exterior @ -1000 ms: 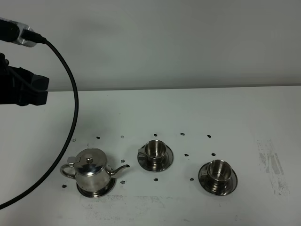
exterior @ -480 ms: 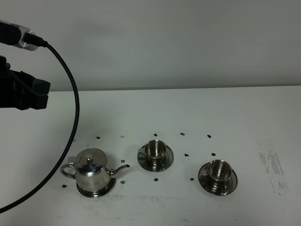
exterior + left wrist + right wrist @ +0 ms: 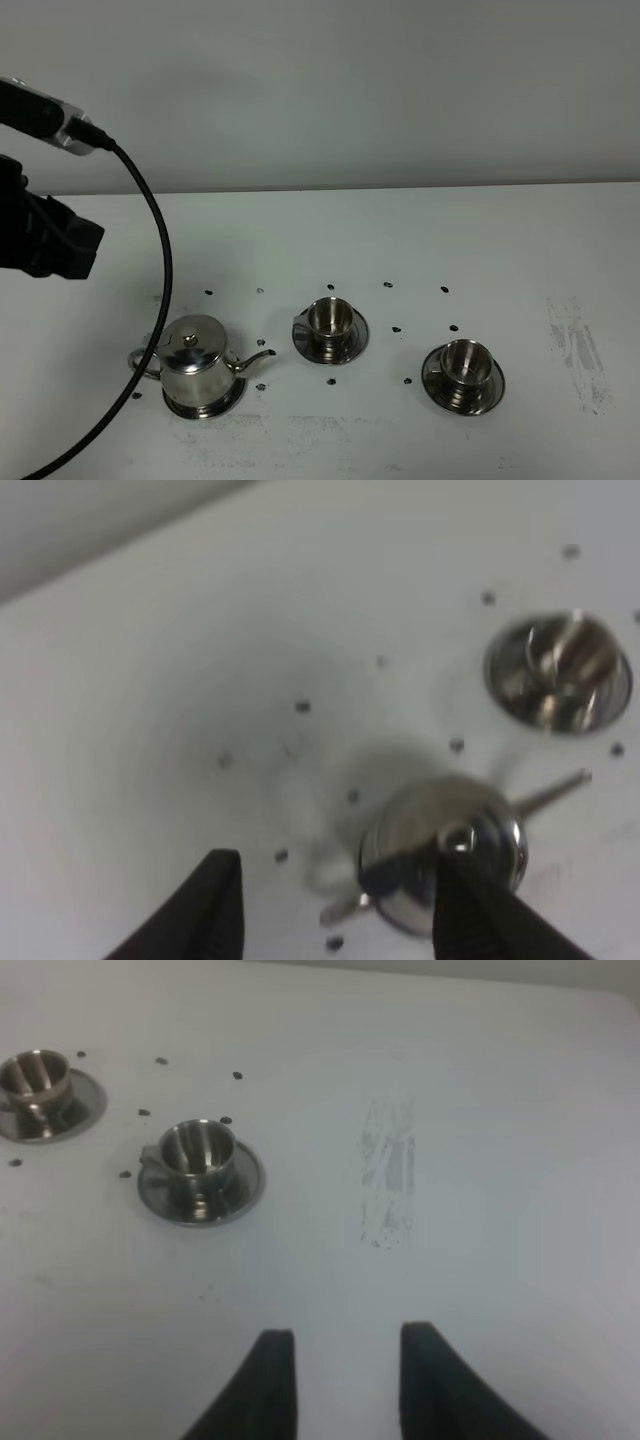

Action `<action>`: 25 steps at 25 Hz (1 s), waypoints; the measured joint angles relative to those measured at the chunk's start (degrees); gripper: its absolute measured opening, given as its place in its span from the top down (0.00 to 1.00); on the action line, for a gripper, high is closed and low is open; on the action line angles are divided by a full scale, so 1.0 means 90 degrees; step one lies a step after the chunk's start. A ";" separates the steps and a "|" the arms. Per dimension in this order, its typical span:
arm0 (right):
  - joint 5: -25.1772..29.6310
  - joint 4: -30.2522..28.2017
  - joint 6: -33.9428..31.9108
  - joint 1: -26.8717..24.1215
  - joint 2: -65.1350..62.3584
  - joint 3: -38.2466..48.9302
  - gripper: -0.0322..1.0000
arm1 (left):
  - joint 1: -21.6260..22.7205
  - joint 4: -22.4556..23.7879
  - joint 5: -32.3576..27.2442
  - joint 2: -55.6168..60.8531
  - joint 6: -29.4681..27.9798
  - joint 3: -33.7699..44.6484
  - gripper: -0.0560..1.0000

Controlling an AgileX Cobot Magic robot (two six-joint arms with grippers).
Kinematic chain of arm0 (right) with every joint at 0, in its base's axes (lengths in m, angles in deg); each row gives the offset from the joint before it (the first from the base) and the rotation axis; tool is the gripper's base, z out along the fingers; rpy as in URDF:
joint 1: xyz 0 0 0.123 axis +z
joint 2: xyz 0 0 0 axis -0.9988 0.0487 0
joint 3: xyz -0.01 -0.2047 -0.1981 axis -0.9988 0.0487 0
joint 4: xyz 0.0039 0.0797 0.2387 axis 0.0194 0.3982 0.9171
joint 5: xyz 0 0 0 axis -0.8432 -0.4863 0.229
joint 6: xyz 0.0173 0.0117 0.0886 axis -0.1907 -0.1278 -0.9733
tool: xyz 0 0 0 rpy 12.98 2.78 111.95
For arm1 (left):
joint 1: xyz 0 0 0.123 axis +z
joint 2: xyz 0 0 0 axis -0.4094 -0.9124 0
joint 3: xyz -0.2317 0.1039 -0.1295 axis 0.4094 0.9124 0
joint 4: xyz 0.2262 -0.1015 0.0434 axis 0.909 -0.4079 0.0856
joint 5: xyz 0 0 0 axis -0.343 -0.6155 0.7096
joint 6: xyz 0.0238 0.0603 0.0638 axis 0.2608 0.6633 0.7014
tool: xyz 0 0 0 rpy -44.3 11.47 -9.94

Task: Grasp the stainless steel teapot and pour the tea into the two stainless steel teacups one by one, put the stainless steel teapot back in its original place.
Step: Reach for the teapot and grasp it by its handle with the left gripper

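Two jaws of the left gripper [image 3: 335,880] stand apart, hovering above the stainless steel teapot [image 3: 410,842].

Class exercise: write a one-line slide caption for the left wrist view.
Stainless steel teapot seen from above past the open left tool, with one steel teacup standing nearby.

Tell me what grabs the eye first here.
The shiny teapot stands front left on the white table, with the middle cup and the right cup lined up to its right. A black cable sweeps down from the dark left arm past the teapot. The left gripper is open, with the teapot in sight just beyond it.
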 joint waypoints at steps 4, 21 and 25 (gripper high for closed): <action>0.0000 0.0062 0.0000 0.0000 0.0000 0.0007 0.73 | 0.0000 0.0620 -0.0181 0.0000 0.0000 0.0000 0.53; 0.0000 0.0078 0.0000 0.0000 0.0000 0.0007 0.73 | 0.0215 0.1574 -0.2056 -0.0006 0.0640 -0.0063 0.53; 0.0000 0.0078 0.0000 0.0000 0.0000 0.0007 0.73 | 0.0192 0.1445 -0.1984 -0.0212 0.0937 -0.0064 0.53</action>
